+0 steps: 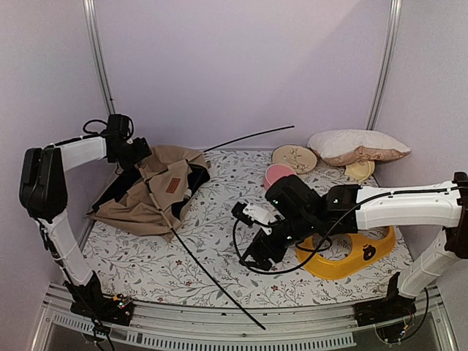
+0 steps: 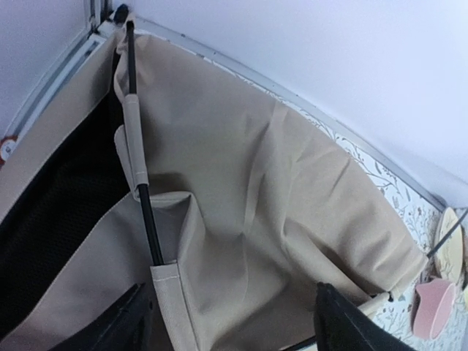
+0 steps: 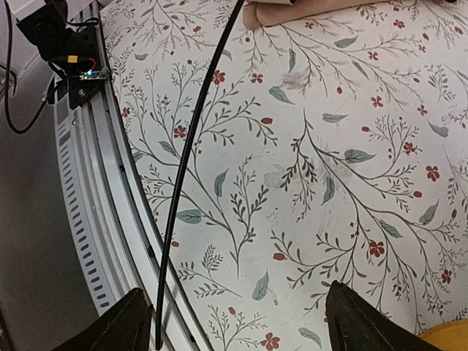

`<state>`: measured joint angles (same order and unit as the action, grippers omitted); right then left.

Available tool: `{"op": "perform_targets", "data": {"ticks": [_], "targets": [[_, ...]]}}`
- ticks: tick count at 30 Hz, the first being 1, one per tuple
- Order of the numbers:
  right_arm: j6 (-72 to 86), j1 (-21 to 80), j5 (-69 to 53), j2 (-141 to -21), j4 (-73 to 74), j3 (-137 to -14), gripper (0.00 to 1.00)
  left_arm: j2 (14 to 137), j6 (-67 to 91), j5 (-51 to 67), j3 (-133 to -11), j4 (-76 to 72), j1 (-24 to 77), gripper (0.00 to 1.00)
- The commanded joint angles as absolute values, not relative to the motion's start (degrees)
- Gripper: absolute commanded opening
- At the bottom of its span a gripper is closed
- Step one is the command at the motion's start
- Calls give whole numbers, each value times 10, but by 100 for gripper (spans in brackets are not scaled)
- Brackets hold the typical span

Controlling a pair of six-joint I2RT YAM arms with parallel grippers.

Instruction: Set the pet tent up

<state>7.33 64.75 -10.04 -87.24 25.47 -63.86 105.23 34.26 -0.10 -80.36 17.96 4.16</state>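
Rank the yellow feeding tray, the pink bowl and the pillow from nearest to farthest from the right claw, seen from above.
1. Yellow feeding tray: right beside the right gripper, on its right.
2. Pink bowl: farther back, mid-table.
3. Pillow: far back right corner.

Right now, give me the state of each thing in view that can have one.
pet tent, collapsed in a heap, not standing.
black pole, run through the tent's sleeve, long end lying across the mat.
left pincer, open above the tent fabric, empty.
right pincer, open above the mat, empty.
pillow, lying at the far right corner.
yellow feeder, flat on the mat, partly hidden.
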Motion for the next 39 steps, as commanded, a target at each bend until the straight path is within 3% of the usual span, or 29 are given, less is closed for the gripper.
{"op": "perform_targets", "data": {"ticks": [1,4,18,30,39], "targets": [[97,647,-133,-859,285,-616,84,963,318,6,-802,205,58,82],[112,652,-154,-862,276,-602,80,898,314,-1,-758,205,75,88],[199,765,-109,-991,258,-635,62,601,383,-1,-500,182,220,89],[261,783,-89,-1065,289,-689,49,504,439,-19,-410,182,261,90],[295,804,-76,-1081,332,-714,42,508,432,-33,-417,184,261,90]]}}
